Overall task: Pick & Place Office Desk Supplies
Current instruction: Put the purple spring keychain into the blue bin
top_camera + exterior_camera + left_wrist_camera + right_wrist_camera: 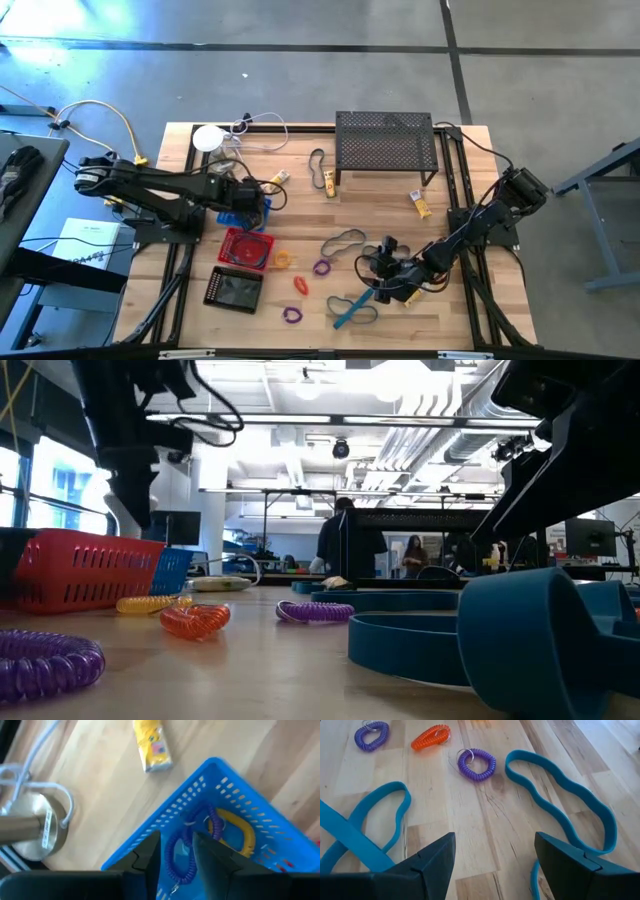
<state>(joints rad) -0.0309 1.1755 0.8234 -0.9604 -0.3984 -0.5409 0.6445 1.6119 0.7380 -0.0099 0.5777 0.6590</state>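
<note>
The high view showed the left gripper [262,196] held above the blue basket [235,800], its fingers narrowly parted over a purple coil [182,855] lying inside. The right gripper [385,270] was spread wide over blue elastic loops [560,800] and purple rings [476,764] on the table [470,320].

You had a pale wood table [300,200] under everything. At the lower left of the high view sat a red basket [246,249], a blue basket [250,805] with slotted walls above it, and a black mesh tray [233,289] below. The coil rings ran purple [476,764], orange [430,736] and purple again [371,733]. The elastic loops showed teal-blue [560,800], one darker near frame centre [343,240]. Yellow-and-white tube [151,745] beside the blue basket. Black perforated shelf [385,145] at top centre. Both arms were dark.
</note>
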